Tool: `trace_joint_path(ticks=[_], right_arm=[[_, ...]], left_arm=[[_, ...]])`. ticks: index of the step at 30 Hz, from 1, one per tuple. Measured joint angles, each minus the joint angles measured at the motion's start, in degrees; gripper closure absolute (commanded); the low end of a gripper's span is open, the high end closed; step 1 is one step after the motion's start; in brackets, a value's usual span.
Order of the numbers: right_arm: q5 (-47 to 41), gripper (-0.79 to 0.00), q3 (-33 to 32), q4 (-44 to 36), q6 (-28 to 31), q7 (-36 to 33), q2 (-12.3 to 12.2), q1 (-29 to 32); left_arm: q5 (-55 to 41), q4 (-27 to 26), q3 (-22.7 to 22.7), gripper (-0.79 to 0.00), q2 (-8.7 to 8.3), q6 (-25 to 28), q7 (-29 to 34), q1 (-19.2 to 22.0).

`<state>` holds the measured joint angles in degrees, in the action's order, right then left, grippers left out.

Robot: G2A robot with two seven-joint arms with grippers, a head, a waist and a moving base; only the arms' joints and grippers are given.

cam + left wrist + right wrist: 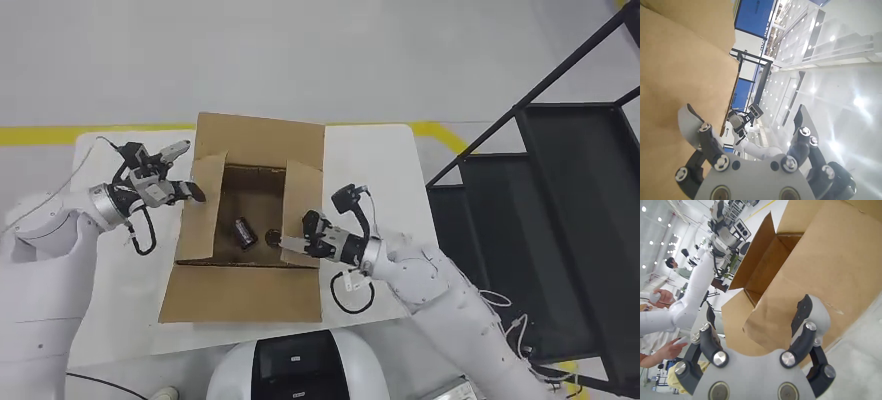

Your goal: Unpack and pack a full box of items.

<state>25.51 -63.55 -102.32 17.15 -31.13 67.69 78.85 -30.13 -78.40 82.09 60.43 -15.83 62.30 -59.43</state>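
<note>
- Box (240, 292) sits mid-table (370, 160), all four flaps open; far and near flaps are folded outward, the side flaps stand up.
- Inside the box: two small dark items on the floor, one can-like (243, 231) and one rounder (273, 237), just beside each other. The rest of the box floor looks bare.
- Progress, as a judgement: the box is nearly empty, so either unpacking is almost done or packing has barely started; cannot tell which.
- Left gripper (192, 192) is at the left side flap (207, 215), fingers spread wide, flap edge between them, gripping nothing.
- Right gripper (305, 240) is at the right side flap (302, 200), fingers also wide apart, straddling the cardboard, no clamp.
- Left to do: the two items are not yet lifted out, and the flaps are not closed.
</note>
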Motion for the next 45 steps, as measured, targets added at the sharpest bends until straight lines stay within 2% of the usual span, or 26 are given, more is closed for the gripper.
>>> trace_joint_path(ticks=[6,12,16,24,27,33,40,45], right_arm=[[9.0,-0.785,0.9,1.5,-1.7,2.0,-0.1,-0.4],[6.3,-0.785,0.1,-0.7,-1.6,3.7,-0.2,1.5],[-1.9,-0.785,-2.9,-5.2,-0.5,2.9,-0.6,5.3],[-8.3,-0.785,-14.1,-9.4,-2.4,-11.1,-3.3,17.2],[-10.6,-0.785,-15.8,-9.6,-3.0,-10.9,-3.6,20.0],[-10.3,-0.785,-15.7,-10.2,-4.2,-15.5,-4.2,24.3],[-17.4,-0.785,-11.7,-8.7,-5.0,-22.5,-4.3,21.4],[-23.4,-0.785,-8.5,-5.7,-4.2,-23.9,-4.0,18.1]], left_arm=[[5.5,3.0,-5.8,-0.785,0.46,2.3,-1.1,2.7],[8.7,3.0,-6.7,-0.785,0.33,3.7,-3.4,3.3],[2.6,2.1,-4.6,-0.785,0.42,5.0,-3.2,3.3],[-6.0,1.7,2.1,-0.785,0.07,8.0,-8.9,2.2],[-7.0,1.6,3.6,-0.785,-0.09,8.7,-10.1,1.7],[-7.6,1.5,5.8,-0.785,-0.37,10.2,-12.5,0.8],[-6.2,0.0,7.1,-0.785,-0.7,10.7,-14.6,0.0],[-6.2,-2.1,8.5,-0.785,-0.95,10.6,-15.9,-1.9]])
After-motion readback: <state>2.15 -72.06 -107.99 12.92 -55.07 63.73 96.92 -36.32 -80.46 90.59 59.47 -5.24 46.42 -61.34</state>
